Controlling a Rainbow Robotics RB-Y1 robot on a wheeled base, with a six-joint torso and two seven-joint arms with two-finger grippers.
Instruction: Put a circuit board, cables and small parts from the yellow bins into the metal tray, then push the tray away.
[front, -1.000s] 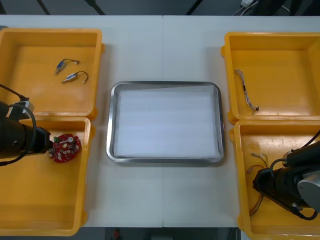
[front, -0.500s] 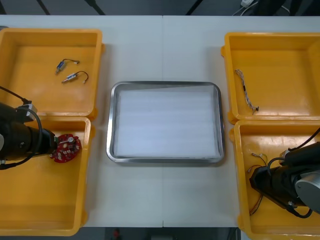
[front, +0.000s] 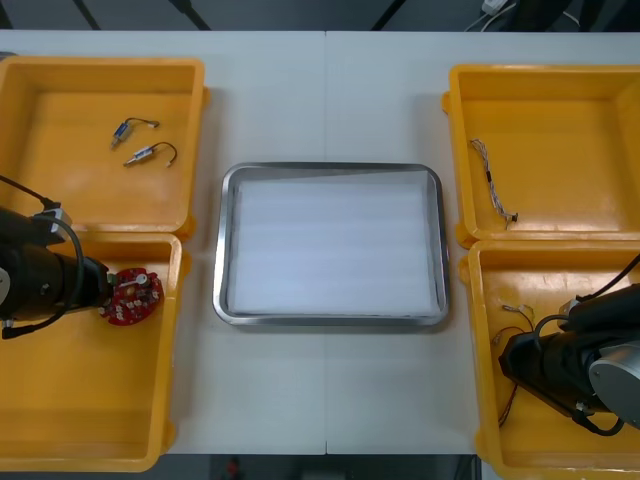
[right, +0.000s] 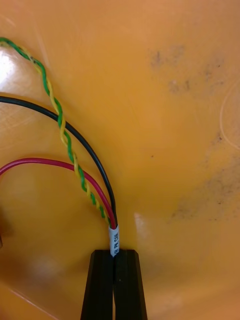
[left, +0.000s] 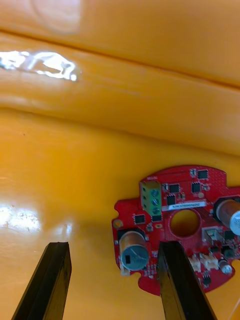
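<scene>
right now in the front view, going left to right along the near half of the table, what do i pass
left gripper → red circuit board → metal tray → right gripper, fingers shut on the cables

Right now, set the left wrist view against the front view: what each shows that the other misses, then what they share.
Left wrist adds: on the circuit board, a green terminal block and centre hole; the left gripper open, one finger over the board. Front adds: the metal tray, small metal parts in the far left bin, a thin cable in the far right bin, the right gripper at the cables. Shared: board, left gripper, near left bin.
</scene>
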